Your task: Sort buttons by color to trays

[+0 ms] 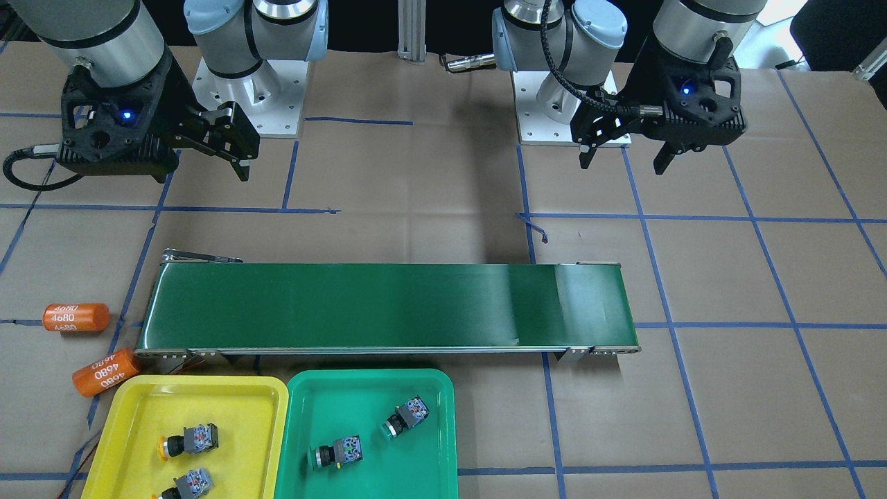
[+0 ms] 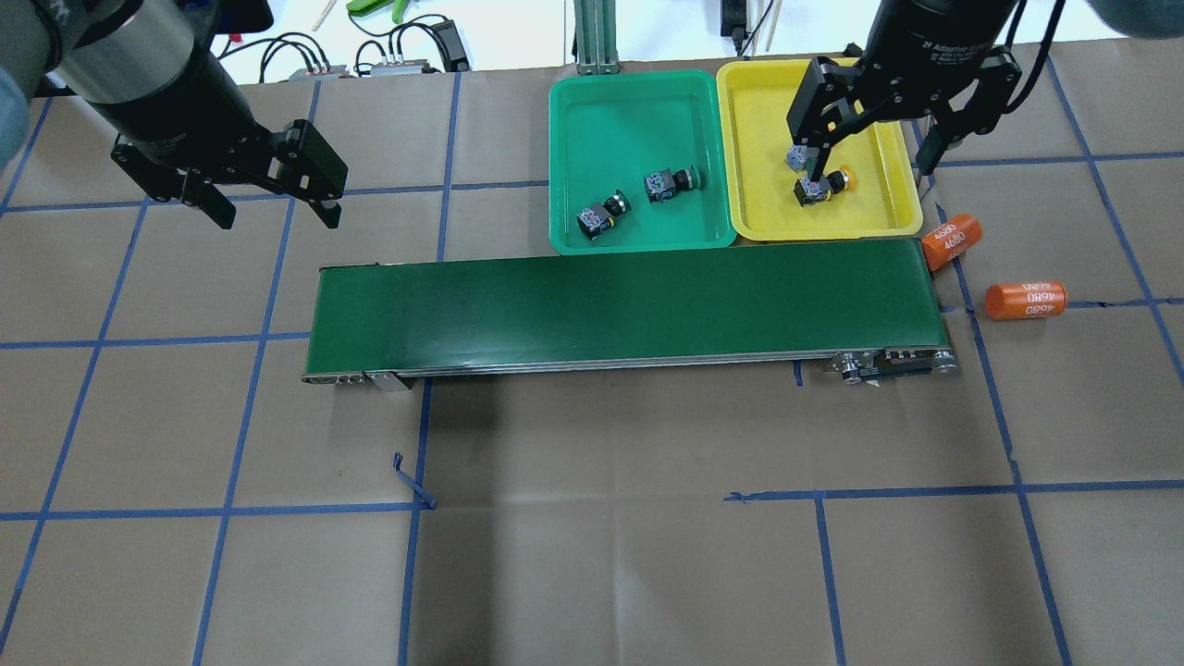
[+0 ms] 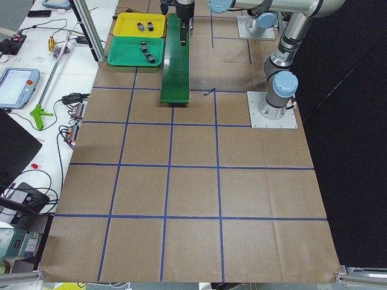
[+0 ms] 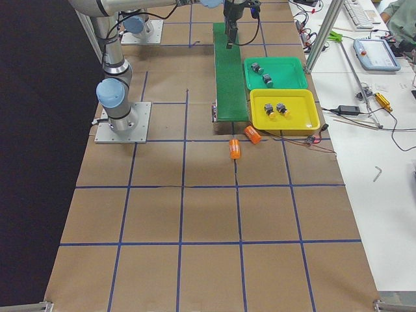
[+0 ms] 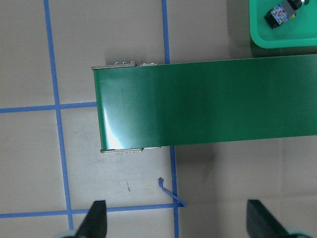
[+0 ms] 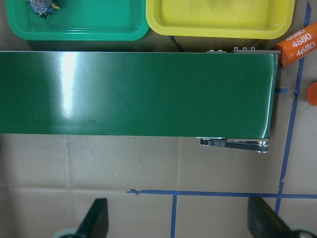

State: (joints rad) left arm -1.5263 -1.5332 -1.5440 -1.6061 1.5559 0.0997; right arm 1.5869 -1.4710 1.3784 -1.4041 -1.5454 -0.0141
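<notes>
Two yellow-capped buttons lie on their sides in the yellow tray. Two green-capped buttons lie in the green tray beside it. In the overhead view the trays are at the far side, green and yellow. My left gripper is open and empty, held high over the table beyond the belt's left end. My right gripper is open and empty, high up. In the overhead view it overlaps the yellow tray and partly hides its buttons.
A long dark-green conveyor belt lies across the table on the robot's side of the trays. Two orange cylinders marked "4680" lie by its right end. Cables and tools sit beyond the table's far edge.
</notes>
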